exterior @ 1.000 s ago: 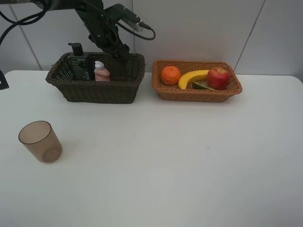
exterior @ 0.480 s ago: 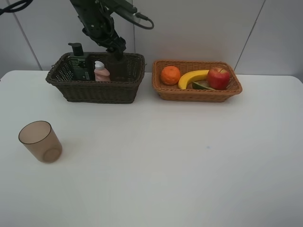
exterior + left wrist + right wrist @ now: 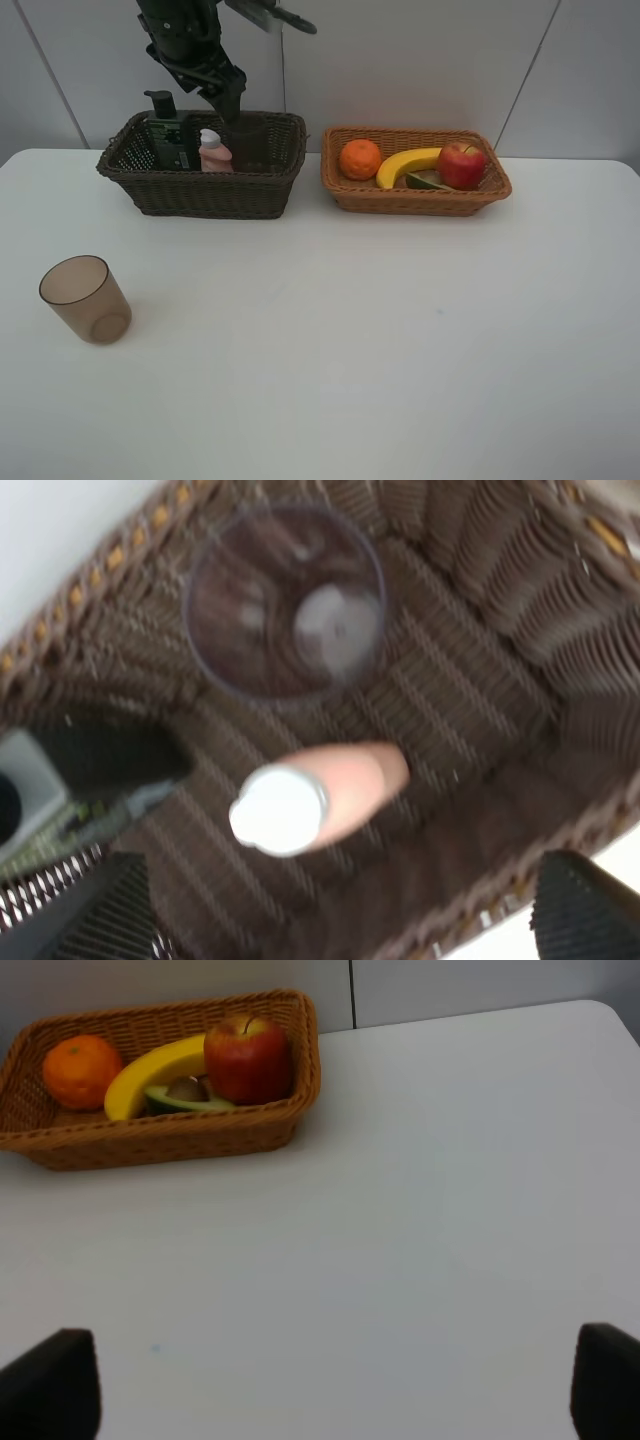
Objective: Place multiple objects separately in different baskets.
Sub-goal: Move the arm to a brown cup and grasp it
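My left gripper (image 3: 230, 98) hangs open above the dark brown basket (image 3: 200, 190), holding nothing. Its wrist view looks down into that basket (image 3: 480, 560). A translucent cup (image 3: 285, 600) stands upright there beside the small pink bottle (image 3: 345, 785) and the dark green pump bottle (image 3: 90, 770). Both bottles also show from the high camera: pink (image 3: 213, 152) and green (image 3: 168, 140). A second cup (image 3: 85, 298) stands on the table at the front left. The light basket (image 3: 415, 200) holds the orange (image 3: 360, 159), banana (image 3: 405, 165), apple (image 3: 461, 165) and avocado (image 3: 428, 181). My right gripper (image 3: 325, 1390) is open over bare table.
The white table (image 3: 350, 330) spreads wide between the baskets and its front edge. Both baskets stand against the back wall. The right wrist view shows the light basket (image 3: 150, 1145) with the orange (image 3: 80, 1070), banana (image 3: 150, 1075), apple (image 3: 248, 1058) and avocado (image 3: 185, 1095).
My left arm has lifted up and to the left, out of the dark basket. Nothing else has moved.
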